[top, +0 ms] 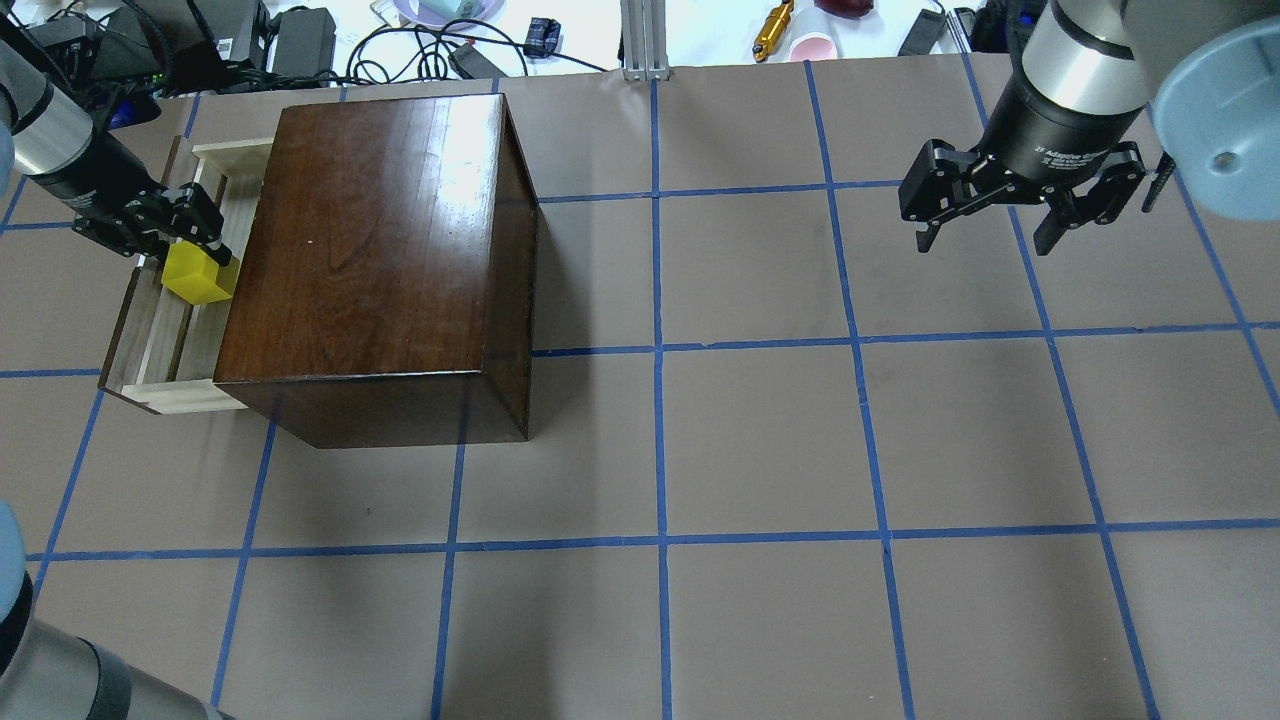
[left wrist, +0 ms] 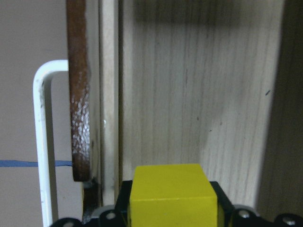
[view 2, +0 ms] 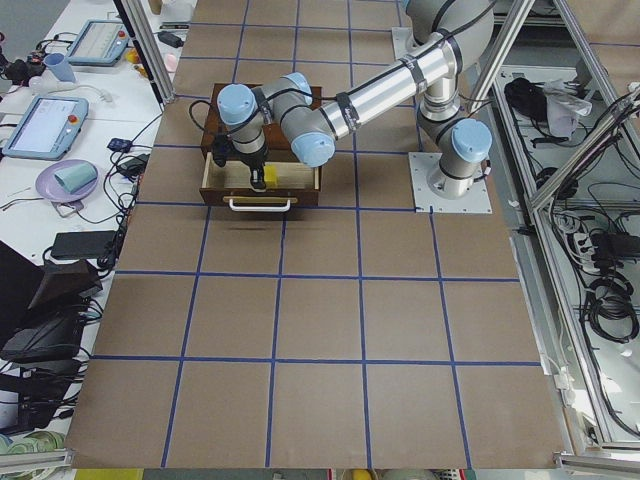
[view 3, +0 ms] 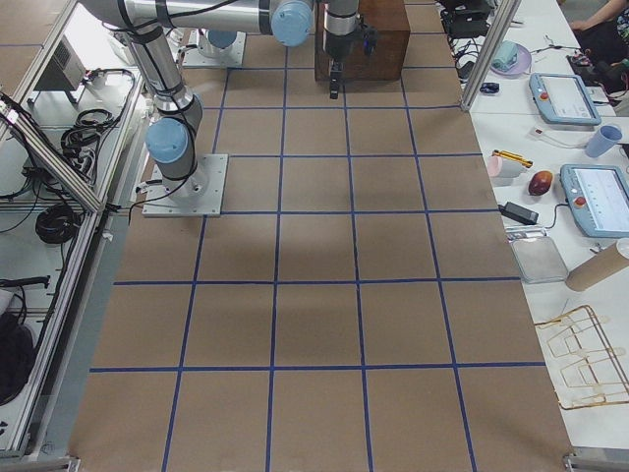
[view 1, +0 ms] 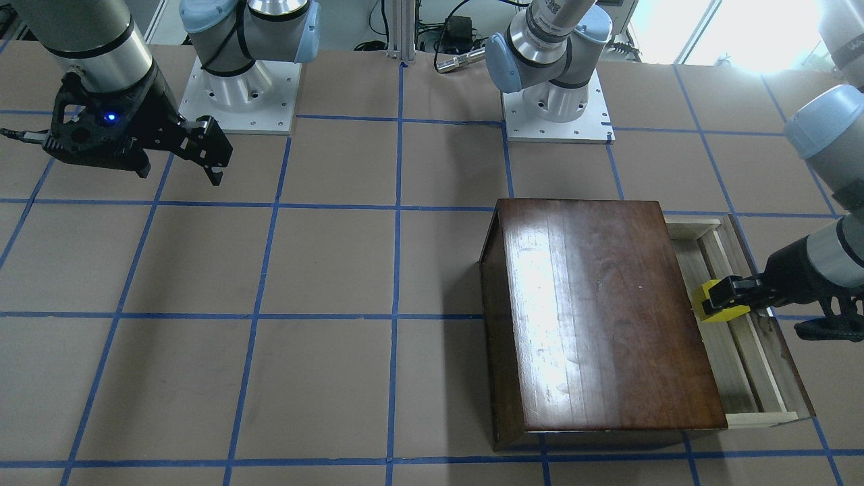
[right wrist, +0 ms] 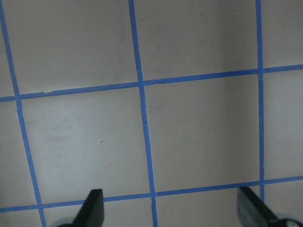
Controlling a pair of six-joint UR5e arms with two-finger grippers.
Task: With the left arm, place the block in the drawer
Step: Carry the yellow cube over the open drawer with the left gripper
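Observation:
The yellow block [top: 199,277] is held in my left gripper [top: 190,240], which is shut on it over the open drawer [top: 160,345]. The drawer is a pale-wood tray pulled out of the dark-brown box [top: 375,250]. In the front view the block [view 1: 717,307] sits between the black fingers above the tray [view 1: 742,364]. In the left wrist view the block [left wrist: 173,196] fills the bottom centre, above the drawer floor [left wrist: 199,94], with the dark front panel [left wrist: 78,94] and white handle [left wrist: 42,142] at left. My right gripper [top: 985,225] is open and empty, high over the table.
The brown table [top: 750,450] carries a blue tape grid. Both arm bases [view 1: 236,88] stand at the robot's edge. Cables, a pink cup and tools [top: 775,30] lie beyond the far edge. Side tables with tablets [view 3: 590,192] flank the operators' side.

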